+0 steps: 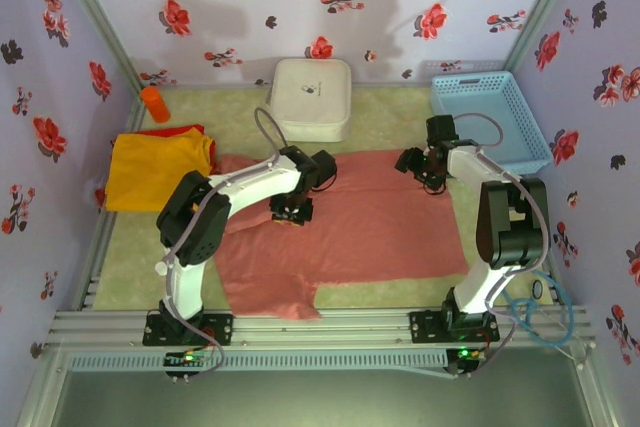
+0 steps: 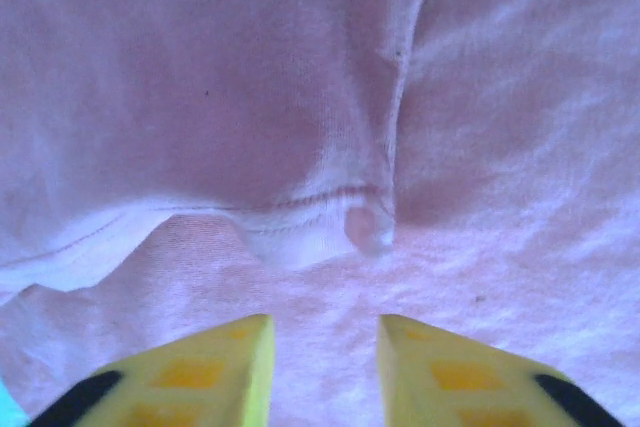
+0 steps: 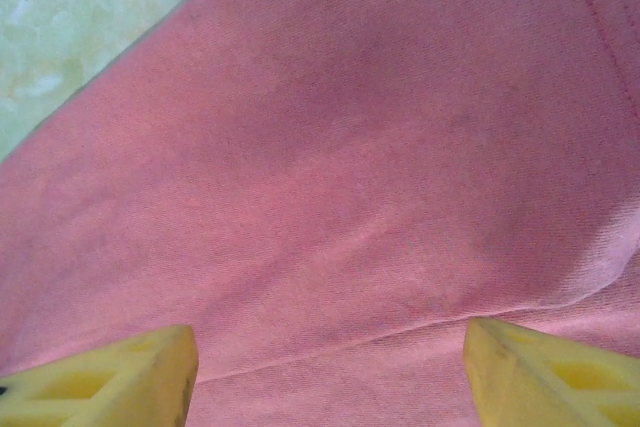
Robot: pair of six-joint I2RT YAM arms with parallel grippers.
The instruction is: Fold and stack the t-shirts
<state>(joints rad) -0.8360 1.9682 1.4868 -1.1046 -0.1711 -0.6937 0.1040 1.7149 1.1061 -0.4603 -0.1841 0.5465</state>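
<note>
Two of my grippers hang low over a dusty pink shirt [image 1: 380, 232], which lies spread across the middle of the table mat [image 1: 135, 262]. My left gripper [image 1: 292, 211] is over the shirt's left-centre. In its wrist view the yellow fingers [image 2: 235, 357] stand partly apart with nothing between them. A stitched hem [image 2: 300, 202] of a turned-over layer lies just ahead of the tips. My right gripper [image 1: 410, 162] is near the shirt's far right edge. Its jaws are spread wide and empty, with pink cloth and a soft fold line below them.

A yellow-orange shirt [image 1: 155, 172] sits right next to the pink one at the left side, already folded by the look of it. A red shirt [image 1: 188, 130] peeks out at its far edge.

I judge that the folding of the pink shirt is in hand and not far along, since one sleeve sticks out at the near left. The next move, I think, calls for pinching a single edge of cloth cleanly with each gripper, so that the layer underneath is not dragged along.

At the back stand a white box [image 1: 312, 97] and a blue basket [image 1: 490, 80]. The box lid has a small dark mark, too small to read. I can read no other writing or brand.
</note>
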